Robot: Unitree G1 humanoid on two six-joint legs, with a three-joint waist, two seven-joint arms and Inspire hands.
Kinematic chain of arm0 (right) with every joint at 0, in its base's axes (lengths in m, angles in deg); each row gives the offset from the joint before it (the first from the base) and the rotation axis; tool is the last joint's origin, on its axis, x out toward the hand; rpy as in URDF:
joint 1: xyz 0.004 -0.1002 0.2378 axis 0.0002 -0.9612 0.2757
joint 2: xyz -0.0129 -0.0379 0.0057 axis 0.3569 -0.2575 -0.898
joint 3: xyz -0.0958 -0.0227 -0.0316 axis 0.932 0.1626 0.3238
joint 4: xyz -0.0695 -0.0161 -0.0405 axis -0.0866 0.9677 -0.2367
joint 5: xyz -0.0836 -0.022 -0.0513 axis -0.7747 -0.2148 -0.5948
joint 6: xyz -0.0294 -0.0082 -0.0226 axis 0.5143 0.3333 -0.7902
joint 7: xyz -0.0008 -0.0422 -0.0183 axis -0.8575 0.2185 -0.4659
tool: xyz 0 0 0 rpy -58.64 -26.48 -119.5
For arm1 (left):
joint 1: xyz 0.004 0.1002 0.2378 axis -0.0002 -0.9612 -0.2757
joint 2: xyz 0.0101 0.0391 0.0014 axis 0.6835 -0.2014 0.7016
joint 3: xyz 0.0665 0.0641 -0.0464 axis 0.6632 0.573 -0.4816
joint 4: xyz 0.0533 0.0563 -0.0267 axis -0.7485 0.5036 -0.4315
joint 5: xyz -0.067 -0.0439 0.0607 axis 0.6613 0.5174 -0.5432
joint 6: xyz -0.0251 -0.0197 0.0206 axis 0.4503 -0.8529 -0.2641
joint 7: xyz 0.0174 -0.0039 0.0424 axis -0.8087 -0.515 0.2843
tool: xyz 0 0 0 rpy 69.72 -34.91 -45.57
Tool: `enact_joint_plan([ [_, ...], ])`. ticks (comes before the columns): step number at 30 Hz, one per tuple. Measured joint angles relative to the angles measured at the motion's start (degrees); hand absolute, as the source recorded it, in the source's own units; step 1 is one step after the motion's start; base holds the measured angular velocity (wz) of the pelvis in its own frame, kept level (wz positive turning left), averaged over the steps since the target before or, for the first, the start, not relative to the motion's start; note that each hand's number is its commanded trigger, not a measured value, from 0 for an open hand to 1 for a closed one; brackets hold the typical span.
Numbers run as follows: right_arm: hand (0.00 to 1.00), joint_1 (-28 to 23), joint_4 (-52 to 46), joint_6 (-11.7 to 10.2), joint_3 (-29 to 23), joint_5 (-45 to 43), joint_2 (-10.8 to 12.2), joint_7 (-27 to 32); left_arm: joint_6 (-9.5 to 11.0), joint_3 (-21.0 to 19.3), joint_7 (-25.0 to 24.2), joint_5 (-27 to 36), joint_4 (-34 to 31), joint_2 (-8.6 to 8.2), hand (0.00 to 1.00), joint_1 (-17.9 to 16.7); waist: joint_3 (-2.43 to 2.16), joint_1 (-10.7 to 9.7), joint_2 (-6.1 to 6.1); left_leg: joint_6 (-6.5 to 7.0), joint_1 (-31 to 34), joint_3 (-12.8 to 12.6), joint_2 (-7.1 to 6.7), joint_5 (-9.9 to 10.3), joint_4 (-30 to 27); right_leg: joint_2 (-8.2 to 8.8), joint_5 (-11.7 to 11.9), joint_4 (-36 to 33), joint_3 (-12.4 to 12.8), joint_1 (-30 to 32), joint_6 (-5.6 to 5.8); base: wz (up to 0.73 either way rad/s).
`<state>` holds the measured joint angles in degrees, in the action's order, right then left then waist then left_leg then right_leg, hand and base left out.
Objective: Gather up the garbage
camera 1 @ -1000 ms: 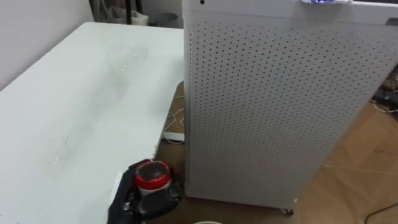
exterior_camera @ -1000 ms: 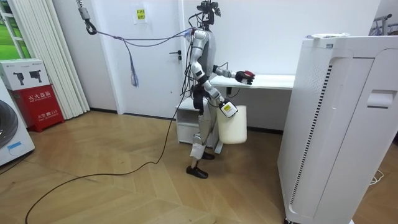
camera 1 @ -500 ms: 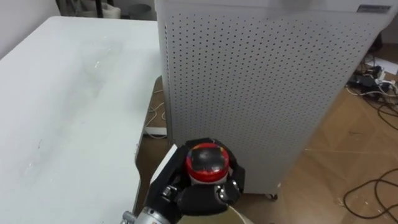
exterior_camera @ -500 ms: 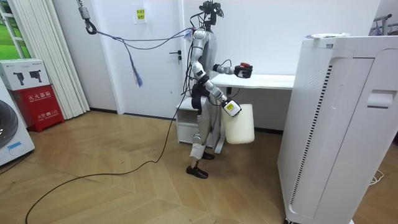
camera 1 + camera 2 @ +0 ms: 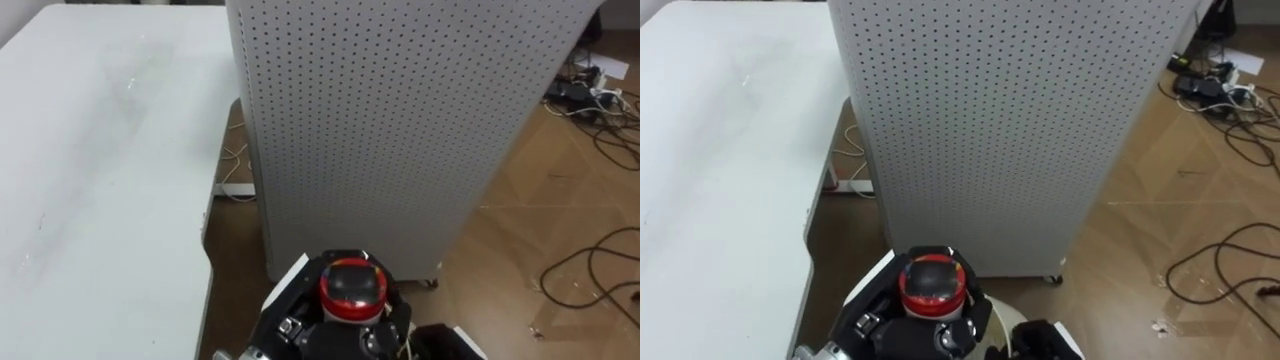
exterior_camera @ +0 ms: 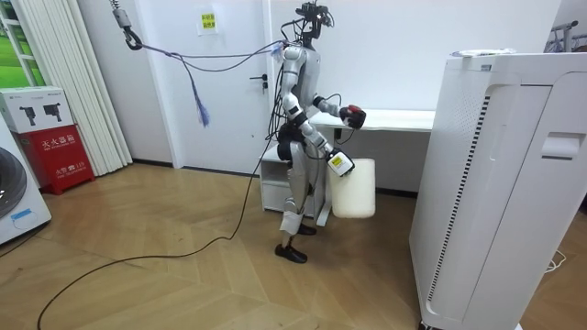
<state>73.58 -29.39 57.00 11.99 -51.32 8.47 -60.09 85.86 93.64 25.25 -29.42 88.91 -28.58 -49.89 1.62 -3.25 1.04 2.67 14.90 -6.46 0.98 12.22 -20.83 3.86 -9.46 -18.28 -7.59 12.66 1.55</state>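
Note:
My left hand [image 5: 318, 322] is shut on a small round piece of garbage with a red rim and a dark top [image 5: 351, 287], seen from above. It is held over the floor, just off the white table's [image 5: 90, 180] right edge. In the right eye view the same red-rimmed garbage [image 5: 932, 281] sits in that hand [image 5: 902, 325]. In the room view the left hand [image 6: 349, 115] is raised before the chest. The right hand [image 6: 337, 163] hangs lower, shut on the rim of a white bin [image 6: 353, 190]. A dark part of that right hand [image 5: 432, 340] shows at the bottom edge.
A tall white perforated cabinet [image 5: 400, 120] stands close ahead on castors, right of the table. Cables [image 5: 590, 270] and a power strip [image 5: 580, 90] lie on the wood floor at the right. A white lead [image 5: 235, 190] lies under the table's edge.
The left hand has carried the red-rimmed garbage rightward off the table's edge and drawn it toward the body. The head camera has swung right and down. The bin has swung slightly.

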Motion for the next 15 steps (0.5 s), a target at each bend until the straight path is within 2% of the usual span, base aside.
enact_joint_plan([
  [1, 1.0, 0.0, 0.1, 0.0, -0.2, -0.1, 0.0, 0.0, 0.0, 0.0, 0.0, -0.5, 0.2, 0.0, 1.0, 0.0, 0.0, 0.1, -0.02, 0.0, 0.2, -0.1, 0.07, 0.0, 0.0, -0.01, 0.0, -0.3, 0.0, 0.4, 0.0, -0.07],
  [2, 1.0, 0.0, 0.1, 0.0, -0.3, -0.1, 0.0, 0.2, -0.1, 0.1, 0.0, -1.0, 0.5, 0.0, 0.77, 0.0, 0.01, 0.0, -0.06, -0.01, 0.5, -0.6, 0.2, 0.0, -0.3, -0.05, 0.0, -0.4, 0.0, 0.9, 0.0, -0.13],
  [3, 1.0, 0.0, 0.1, 0.0, -0.3, -0.1, 0.0, 0.5, -0.1, 0.2, 0.0, -1.7, 0.6, -0.01, 0.45, 0.0, 0.01, 0.1, -0.1, -0.02, 0.8, -0.9, 0.34, 0.0, -0.4, -0.1, 0.0, -0.5, 0.0, 1.4, -0.05, -0.12],
  [4, 1.0, 0.0, 0.1, 0.0, -0.3, -0.1, -0.1, 0.6, -0.1, 0.4, 0.0, -1.8, 0.6, -0.03, 0.0, 0.1, 0.03, 0.1, -0.16, -0.02, 0.9, -1.0, 0.36, 0.0, -0.4, -0.1, 0.0, -0.5, 0.0, 1.5, -0.06, -0.1],
  [15, 1.0, 1.5, 0.1, -1.3, -0.3, 0.2, -0.1, 1.2, -0.1, 0.9, -0.1, -1.8, 2.0, -0.22, 0.0, 2.6, 0.03, 0.2, -0.29, 0.0, 1.7, -2.2, 0.38, 0.0, -0.3, 0.12, 0.0, -1.5, 0.4, 3.4, -0.06, -0.05],
])
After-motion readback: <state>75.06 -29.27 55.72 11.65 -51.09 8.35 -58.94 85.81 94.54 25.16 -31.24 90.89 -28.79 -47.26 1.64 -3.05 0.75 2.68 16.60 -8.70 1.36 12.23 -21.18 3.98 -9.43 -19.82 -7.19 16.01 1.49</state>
